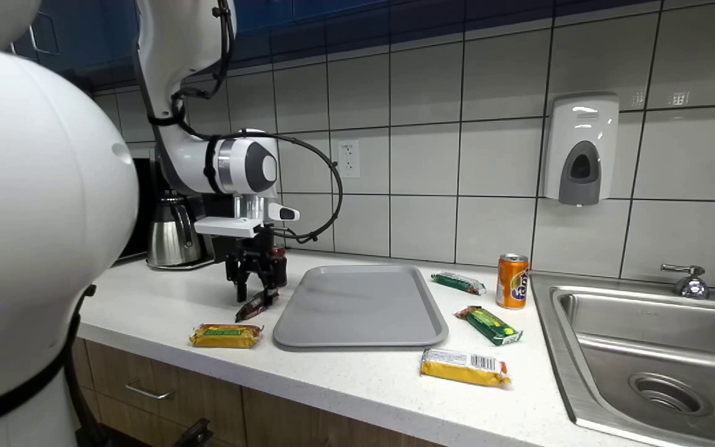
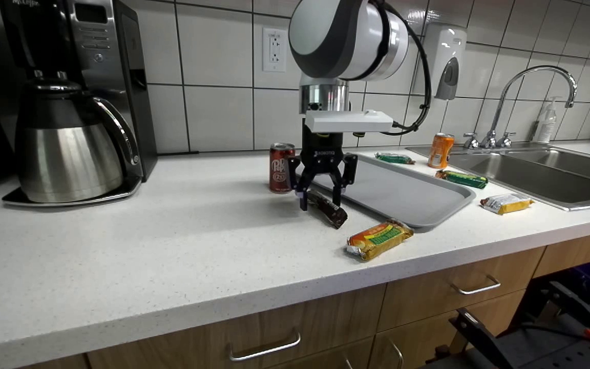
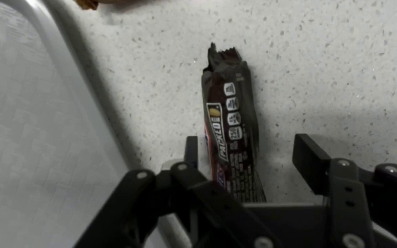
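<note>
My gripper (image 1: 256,297) is open, pointing down just over a dark brown wrapped bar (image 1: 257,306) on the white counter. In the wrist view the bar (image 3: 231,131) lies lengthwise between the spread fingers (image 3: 248,151), closer to the left finger, with a gap on both sides. Its near end is hidden by the gripper. In an exterior view the gripper (image 2: 320,203) stands above the bar (image 2: 332,211). A red can (image 2: 279,171) stands just behind the gripper. A grey tray (image 1: 364,304) lies beside the bar; its edge also shows in the wrist view (image 3: 47,120).
A yellow wrapped bar (image 2: 380,239) lies near the counter's front edge. Beyond the tray are two green bars (image 1: 458,282) (image 1: 489,325), a white-and-yellow bar (image 1: 464,367) and an orange can (image 1: 512,282). A steel sink (image 1: 553,354) and a coffee maker (image 2: 69,148) flank the area.
</note>
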